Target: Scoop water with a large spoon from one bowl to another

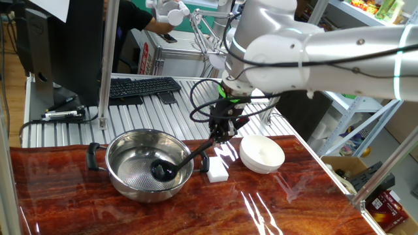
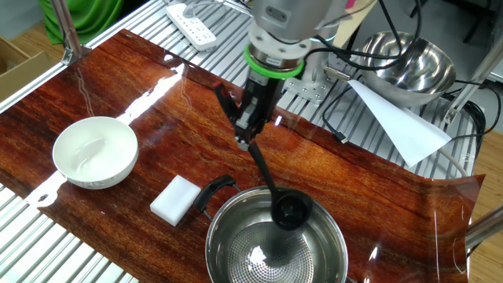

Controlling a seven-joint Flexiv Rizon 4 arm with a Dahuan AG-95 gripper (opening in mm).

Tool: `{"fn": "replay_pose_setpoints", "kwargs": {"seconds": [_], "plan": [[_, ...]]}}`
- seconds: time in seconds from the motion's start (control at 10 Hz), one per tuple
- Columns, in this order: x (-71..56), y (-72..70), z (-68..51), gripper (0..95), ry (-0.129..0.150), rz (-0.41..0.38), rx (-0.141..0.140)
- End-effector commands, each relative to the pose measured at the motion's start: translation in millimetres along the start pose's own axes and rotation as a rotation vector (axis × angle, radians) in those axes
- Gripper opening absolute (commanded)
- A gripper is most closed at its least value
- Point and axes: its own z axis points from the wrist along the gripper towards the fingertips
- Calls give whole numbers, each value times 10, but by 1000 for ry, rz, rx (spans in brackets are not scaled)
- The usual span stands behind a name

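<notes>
One black ladle [image 2: 289,211], round-cupped, thin-handled.

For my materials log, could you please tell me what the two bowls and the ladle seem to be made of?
Steel bowl: polished metal, mirror-like walls, dotted bottom, black handles. White bowl: glossy, probably ceramic, though plastic is possible. Ladle: matte black, likely plastic, its handle held in the gripper.

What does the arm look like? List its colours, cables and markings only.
The arm has glossy white-silver rounded links with thin glowing teal rings. A bright green ring sits at the wrist. The gripper below is black and boxy with slim dark jaws. Black cables loop beside the wrist.
</notes>
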Motion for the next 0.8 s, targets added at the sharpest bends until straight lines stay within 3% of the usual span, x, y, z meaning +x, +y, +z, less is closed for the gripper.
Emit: {"fn": "replay_pose_setpoints", "kwargs": {"seconds": [0.1,0.5,0.7,0.8], "plan": [[-37,19,-30,0,17,-6,3],[-81,34,-63,0,22,-37,4],[-104,15,-99,0,34,-56,3],[-124,0,-127,0,55,-66,3]]}}
